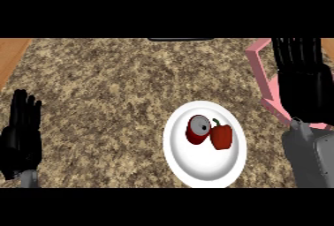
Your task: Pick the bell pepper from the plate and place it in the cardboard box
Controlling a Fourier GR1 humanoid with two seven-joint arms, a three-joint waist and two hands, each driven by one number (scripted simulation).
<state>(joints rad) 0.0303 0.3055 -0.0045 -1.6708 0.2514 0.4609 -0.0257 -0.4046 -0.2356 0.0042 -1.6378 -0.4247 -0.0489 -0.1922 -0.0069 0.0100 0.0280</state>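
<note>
Fingers [297, 53] of your right hand [303, 90] are stretched out straight and wide, holding nothing. That hand hangs over the pink box [261, 73] at the table's [98, 88] far right. Your left hand [20, 132] rests at the left edge, fingers up and relaxed, empty too. The bell pepper [222, 137] sits on the white plate [205, 170], red with a green stem, right against a red can [195, 130] standing upright, well apart from both hands.

One plate [202, 170], pepper [223, 137], can [195, 130], box [261, 75], two hands [20, 137] [303, 84]
</note>
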